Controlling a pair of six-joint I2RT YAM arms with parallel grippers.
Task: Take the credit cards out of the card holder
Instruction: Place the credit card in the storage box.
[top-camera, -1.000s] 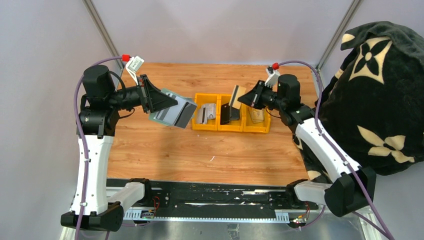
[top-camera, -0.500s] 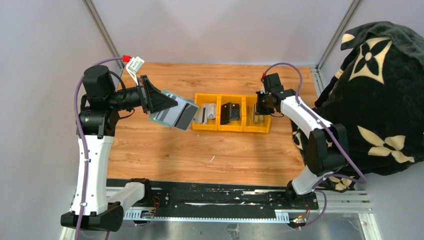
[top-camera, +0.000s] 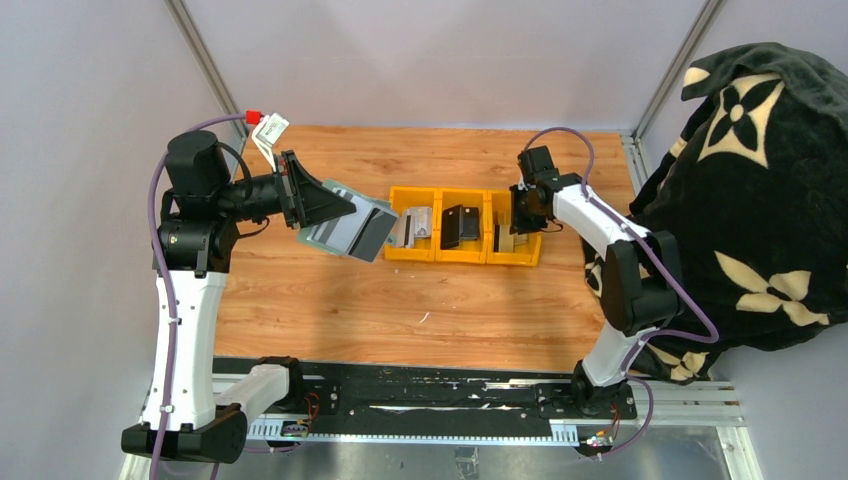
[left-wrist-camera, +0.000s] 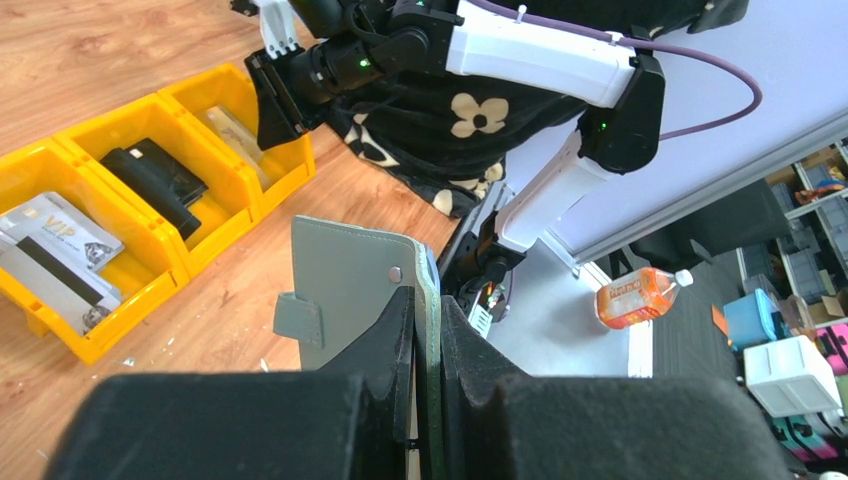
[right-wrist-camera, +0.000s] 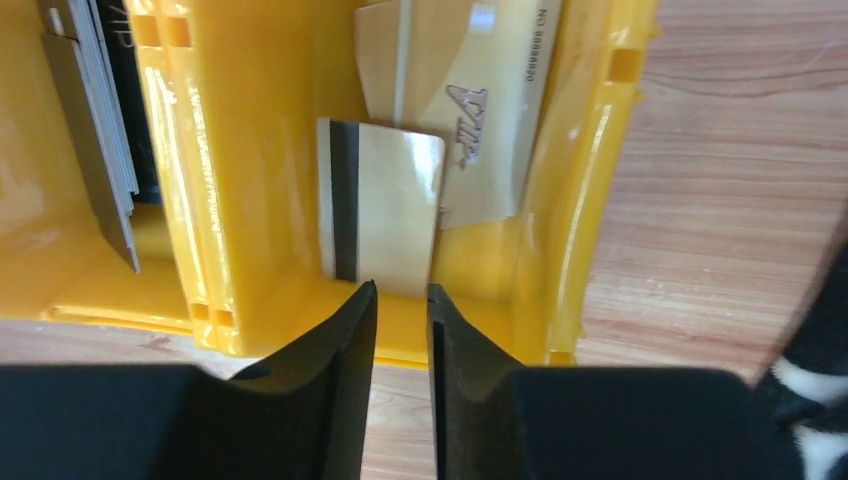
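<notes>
Credit cards (right-wrist-camera: 480, 110), one marked "VIP", lie at the right end of the yellow bin (right-wrist-camera: 572, 200). Right gripper (right-wrist-camera: 400, 292) slightly parted, empty; left gripper (left-wrist-camera: 425, 300) clamps card holder (left-wrist-camera: 345, 280).

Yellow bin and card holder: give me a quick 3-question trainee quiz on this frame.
1. True or false: the card holder sits inside the yellow bin.
2. Which bin compartment holds the black card? A left, B middle, C right.
3. Which gripper hangs over the bin, and does it grip a card?
Key: 1 false, the left gripper holds it up beside the bin. 2 B. 3 The right gripper; no, its jaws are apart with nothing between them.
</notes>
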